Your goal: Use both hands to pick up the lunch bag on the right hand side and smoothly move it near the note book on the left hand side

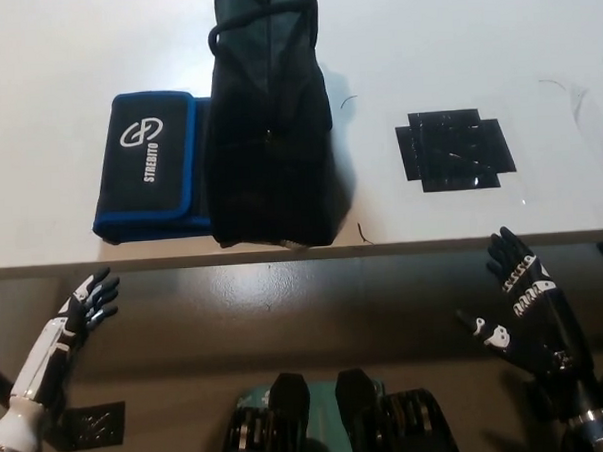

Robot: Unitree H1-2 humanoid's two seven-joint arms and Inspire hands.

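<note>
A black lunch bag (269,127) stands upright on the white table (454,49), its handle at the top edge of the picture. Its left side rests against a black notebook case with blue trim (151,164) that lies flat. My white left hand (77,314) hangs open below the table's front edge at the lower left, holding nothing. My black right hand (523,304) is open below the table edge at the lower right, also empty. Both hands are well apart from the bag.
A black tape cross (452,149) marks the table to the right of the bag. The table's front edge (303,252) runs across the middle of the picture, with dark floor below it.
</note>
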